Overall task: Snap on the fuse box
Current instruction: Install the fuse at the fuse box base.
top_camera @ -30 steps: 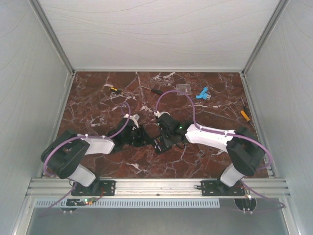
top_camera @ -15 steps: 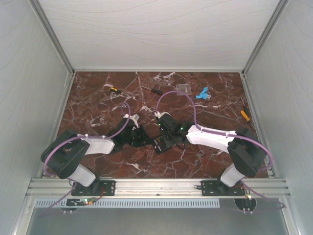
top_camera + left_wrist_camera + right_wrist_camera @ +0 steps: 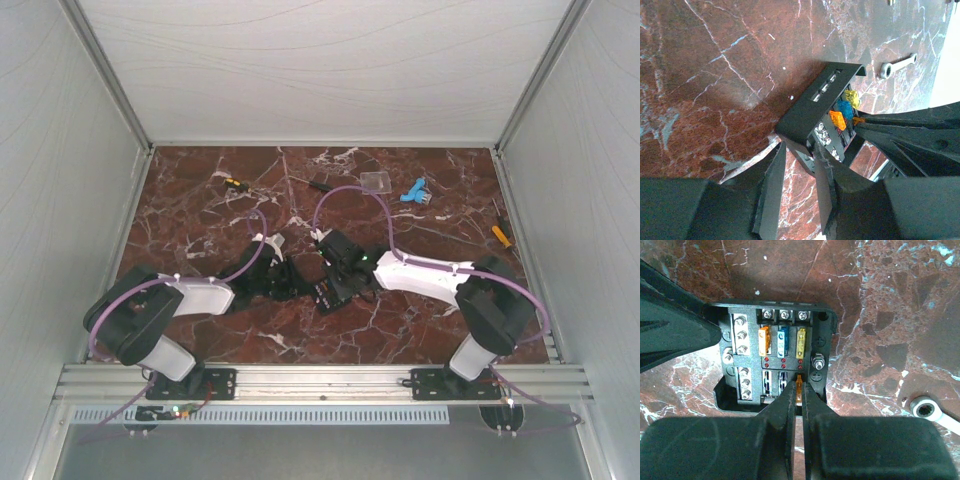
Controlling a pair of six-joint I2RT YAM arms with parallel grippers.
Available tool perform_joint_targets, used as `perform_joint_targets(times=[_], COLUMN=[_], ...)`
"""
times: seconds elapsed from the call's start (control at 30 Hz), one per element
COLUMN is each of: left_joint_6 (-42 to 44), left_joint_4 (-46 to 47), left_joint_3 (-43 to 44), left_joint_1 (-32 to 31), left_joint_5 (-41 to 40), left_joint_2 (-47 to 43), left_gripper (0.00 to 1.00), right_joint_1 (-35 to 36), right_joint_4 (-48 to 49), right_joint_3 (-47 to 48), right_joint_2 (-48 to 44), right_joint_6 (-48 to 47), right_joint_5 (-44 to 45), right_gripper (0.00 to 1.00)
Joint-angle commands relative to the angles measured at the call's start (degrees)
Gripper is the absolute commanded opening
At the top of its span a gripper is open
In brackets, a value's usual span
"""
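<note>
Presently we find the fuse box (image 3: 326, 293) lying on the marble table (image 3: 200, 220) near its middle, between the two arms, face up with its fuses exposed. The left gripper (image 3: 801, 152) stands narrowly parted, its fingers (image 3: 774, 175) clamped on either side of the box's near corner. The right gripper (image 3: 798, 384) is closed tight, tips down on the box's lower slots, an orange fuse (image 3: 799, 386) showing in the slit between them. A row of three fuses (image 3: 783, 340), orange, blue and yellow, sits above. A silver ring-ended tool (image 3: 927, 411) lies near the box.
</note>
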Motion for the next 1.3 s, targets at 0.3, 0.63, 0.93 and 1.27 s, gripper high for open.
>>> perform_joint_targets(times=[0.3, 0.63, 0.93, 1.27], left_joint_6=[0.19, 3.34, 7.83, 9.44], left_joint_4=[0.58, -2.64, -4.03, -11.75], left_joint_3=[1.67, 4.18, 7.13, 8.47], left_joint_1=[0.0, 2.02, 3.61, 3.76], left_joint_5=[-0.3, 1.47, 6.35, 7.53], left_joint_2=[-0.27, -0.74, 0.92, -1.33], left_gripper=[0.3, 0.31, 0.33, 0.46], right_joint_1=[-0.46, -1.14, -5.1, -5.01], right_joint_4=[-8.54, -8.55, -14.79, -18.22], right_joint_3=[-0.86, 5.55, 8.75, 13.47], right_joint_2=[1.41, -4.13, -8.25, -0.63], right_joint_6=[-1.83, 2.32, 5.68, 2.8], right_joint_5=[-4.26, -5.2, -5.94, -5.34], right_gripper=[0.11, 0.44, 0.38, 0.26])
